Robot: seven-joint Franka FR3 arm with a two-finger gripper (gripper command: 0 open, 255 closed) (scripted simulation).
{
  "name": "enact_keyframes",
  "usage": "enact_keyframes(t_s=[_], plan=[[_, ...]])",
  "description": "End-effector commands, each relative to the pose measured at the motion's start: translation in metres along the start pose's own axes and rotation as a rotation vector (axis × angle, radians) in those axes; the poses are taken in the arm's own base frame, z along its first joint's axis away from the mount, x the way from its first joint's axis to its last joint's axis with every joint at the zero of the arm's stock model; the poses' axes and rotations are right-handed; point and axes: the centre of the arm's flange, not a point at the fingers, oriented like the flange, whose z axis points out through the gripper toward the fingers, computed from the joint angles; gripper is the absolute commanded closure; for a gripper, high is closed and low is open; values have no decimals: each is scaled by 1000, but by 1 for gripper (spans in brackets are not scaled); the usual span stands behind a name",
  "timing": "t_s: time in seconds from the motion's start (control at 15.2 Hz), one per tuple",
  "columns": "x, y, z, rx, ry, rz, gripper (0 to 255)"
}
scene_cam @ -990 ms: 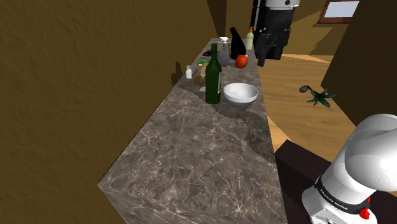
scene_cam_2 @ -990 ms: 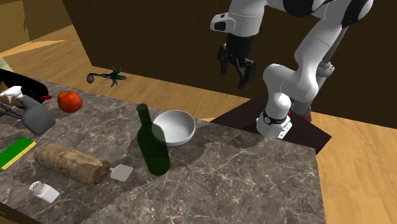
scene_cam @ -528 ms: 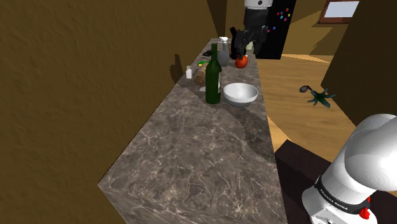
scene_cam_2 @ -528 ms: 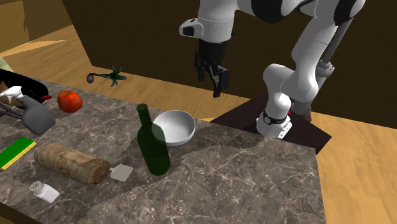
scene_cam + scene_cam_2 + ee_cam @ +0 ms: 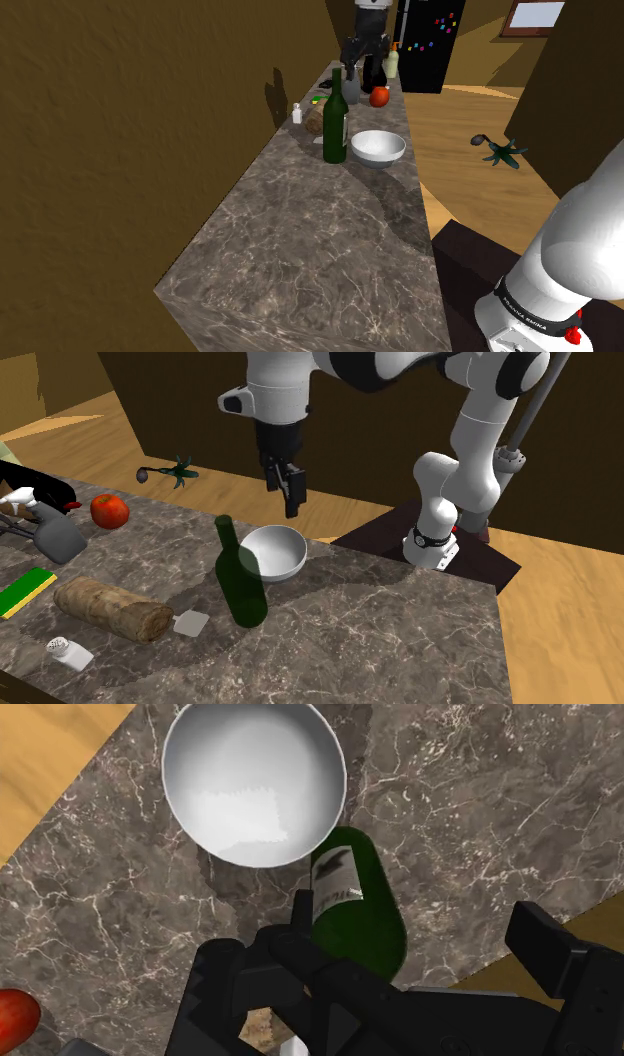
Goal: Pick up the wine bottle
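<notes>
Second exterior view shows the change plainly: over the past second the white arm has swung the all-black tool [image 5: 291, 502] away from the air above the wooden floor [image 5: 560, 602] and in over the grey-veined marble worktop [image 5: 400, 637]. It now hangs high over the green wine bottle. I judge this to be the approach, nearly lined up but with the descent not yet made and no grasp begun.

In the wrist view the two fingers stand well apart, with nothing clasped between them.

The dark green glass wine bottle [image 5: 240, 587] stands upright on the worktop, just beside the bowl at the bowl's 8 o'clock in the second exterior view. Whether glass and bowl touch I cannot tell. From the tool the bottle lies at about 7 o'clock in that view, well below the fingertips. The shoulder view agrees, with the bottle [image 5: 334, 130] at 7 o'clock from the tool [image 5: 362, 72]. Seen along the tool in the wrist view, the bottle [image 5: 355, 909] falls between the lines of the spread fingers, so a small sideways correction and a descent look to be what remains.
</notes>
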Motion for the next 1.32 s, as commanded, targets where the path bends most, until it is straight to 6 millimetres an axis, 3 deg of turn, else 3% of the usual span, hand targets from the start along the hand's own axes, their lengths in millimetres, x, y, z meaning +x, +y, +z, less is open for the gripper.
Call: enact_keyframes(t_s=[0.0, 0.4, 0.92, 1.06, 1.12, 1.25], plan=[[28, -1, 1, 8, 7, 9, 0], [105, 4, 0, 32, 24, 38, 0], [103, 6, 39, 32, 24, 38, 0], [103, 6, 39, 32, 24, 38, 0], [103, 6, 39, 32, 24, 38, 255], [103, 6, 39, 32, 24, 38, 255]])
